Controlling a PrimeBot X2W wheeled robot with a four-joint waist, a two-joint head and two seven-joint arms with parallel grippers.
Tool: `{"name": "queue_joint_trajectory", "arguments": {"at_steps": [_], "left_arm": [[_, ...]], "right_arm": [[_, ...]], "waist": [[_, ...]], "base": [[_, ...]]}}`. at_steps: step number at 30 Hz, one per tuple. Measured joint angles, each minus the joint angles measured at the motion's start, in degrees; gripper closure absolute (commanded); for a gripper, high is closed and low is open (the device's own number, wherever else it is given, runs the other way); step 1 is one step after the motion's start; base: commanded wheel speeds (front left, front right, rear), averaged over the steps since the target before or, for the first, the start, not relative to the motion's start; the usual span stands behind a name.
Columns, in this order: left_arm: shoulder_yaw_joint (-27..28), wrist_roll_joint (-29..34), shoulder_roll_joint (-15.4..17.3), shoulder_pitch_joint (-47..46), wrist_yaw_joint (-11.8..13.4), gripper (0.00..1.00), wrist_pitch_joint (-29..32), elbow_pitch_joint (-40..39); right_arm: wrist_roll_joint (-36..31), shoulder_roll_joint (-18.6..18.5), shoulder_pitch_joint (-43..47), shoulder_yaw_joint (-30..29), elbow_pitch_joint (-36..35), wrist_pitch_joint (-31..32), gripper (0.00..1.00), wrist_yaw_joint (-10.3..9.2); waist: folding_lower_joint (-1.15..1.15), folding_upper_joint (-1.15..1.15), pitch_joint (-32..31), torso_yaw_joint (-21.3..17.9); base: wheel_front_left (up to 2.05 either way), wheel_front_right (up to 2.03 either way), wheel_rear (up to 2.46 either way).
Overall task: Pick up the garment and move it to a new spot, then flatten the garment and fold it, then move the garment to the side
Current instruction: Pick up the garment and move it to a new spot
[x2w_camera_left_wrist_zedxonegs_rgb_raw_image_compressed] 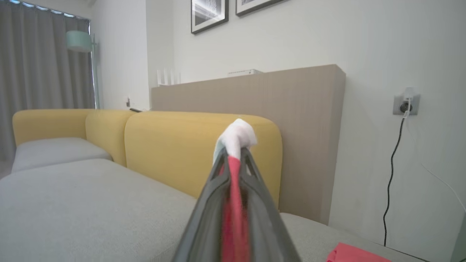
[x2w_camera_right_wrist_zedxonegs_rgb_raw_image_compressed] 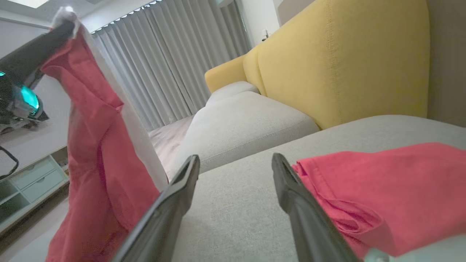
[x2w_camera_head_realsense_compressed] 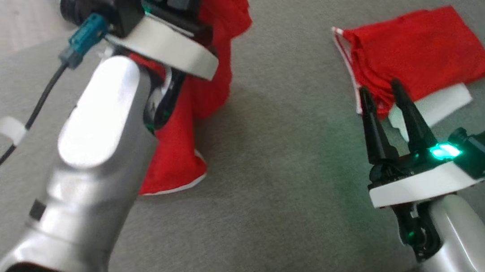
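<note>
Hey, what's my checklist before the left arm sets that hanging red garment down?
1. Left gripper shut on the hanging red garment: ok.
2. Garment lifted off the grey cushion: not ok, its lower end rests there.
3. Right gripper open, holding nothing: ok.
4. Right gripper apart from the folded red garment: cannot tell, fingertips overlap its edge.
5. Bare cushion between both garments: ok.

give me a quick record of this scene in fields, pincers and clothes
left pincer: shut on the hanging red garment, which drapes down to the sofa seat
right pincer: open, empty, beside the folded red garment
folded red garment: flat on the seat, on the robot's right
</note>
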Motion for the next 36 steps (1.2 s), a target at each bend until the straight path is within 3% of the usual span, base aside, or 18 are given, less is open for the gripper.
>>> {"name": "queue_joint_trajectory", "arguments": {"at_steps": [1, 8, 17, 24, 30, 36], "left_arm": [[0.02, 0.15, -0.33, -0.96, 0.00, 0.00, -0.49, 1.89], [-1.71, 0.15, -1.26, -5.82, -0.53, 0.00, -3.98, 11.11], [-3.38, -2.33, -0.57, -5.46, -0.59, 0.00, -8.02, 14.02], [-3.23, -0.74, 2.77, -0.02, -0.46, 0.00, -9.26, 9.66], [-0.59, 2.46, 6.99, 13.82, 3.41, 0.00, -9.42, -0.63], [3.35, 3.39, 7.30, 30.62, 7.55, 0.00, -9.42, -8.64]], "right_arm": [[0.36, 0.00, -0.03, 0.44, -0.09, 0.00, 0.00, 0.00], [0.79, 0.00, -0.40, 1.37, -0.41, 0.00, 0.00, 0.00], [-0.90, 0.00, -0.40, -0.08, -0.15, 0.00, 0.00, 0.00], [-3.55, -0.01, 0.79, -2.92, 0.51, 0.00, 0.00, 0.00], [-5.63, 0.00, 3.09, -5.77, 1.42, 0.00, 0.00, 0.00], [-6.45, 0.00, 4.47, -7.42, 1.60, 0.00, 0.00, 0.00]], "waist": [[0.00, 0.00, 0.54, -0.74], [0.00, 0.00, 3.64, -4.29], [-0.01, 0.00, 2.03, -1.13], [-0.01, 0.00, -0.76, 3.96], [-0.02, 0.00, -3.92, 9.79], [-0.02, 0.00, -5.63, 14.26]], "base": [[0.00, 0.00, 0.00], [0.00, 0.00, 0.00], [0.00, 0.00, 0.00], [0.00, 0.00, 0.00], [0.00, 0.00, 0.00], [0.00, 0.00, 0.00]]}}
